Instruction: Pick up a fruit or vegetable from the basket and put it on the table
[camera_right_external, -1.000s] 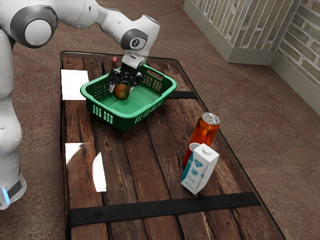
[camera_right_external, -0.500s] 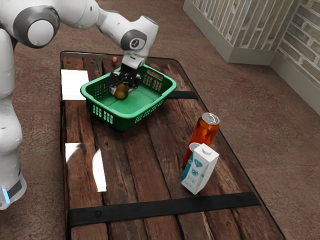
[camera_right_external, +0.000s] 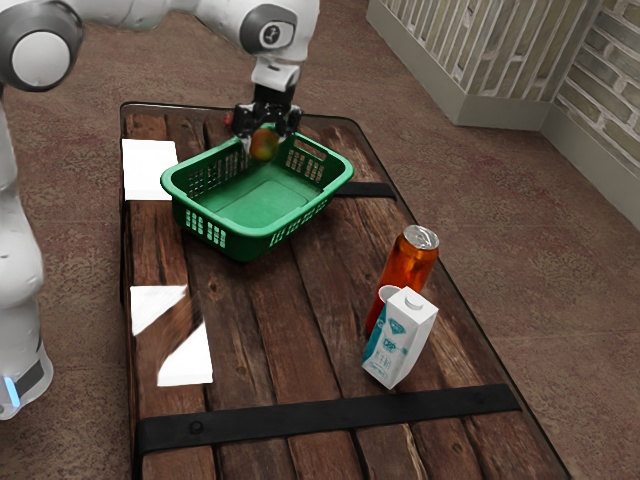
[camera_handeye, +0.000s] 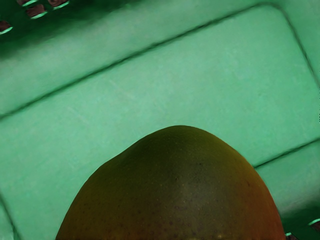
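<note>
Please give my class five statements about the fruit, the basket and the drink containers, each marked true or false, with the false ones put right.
1. The claw holds the mango above the floor of the basket. True.
2. The basket is white. False: it is green.
3. The orange can and the carton both stand on the table. True.
4. The carton lies on its side. False: it stands upright, its cap on top.
5. In the exterior view, the carton partly hides the red cup. True.
</note>
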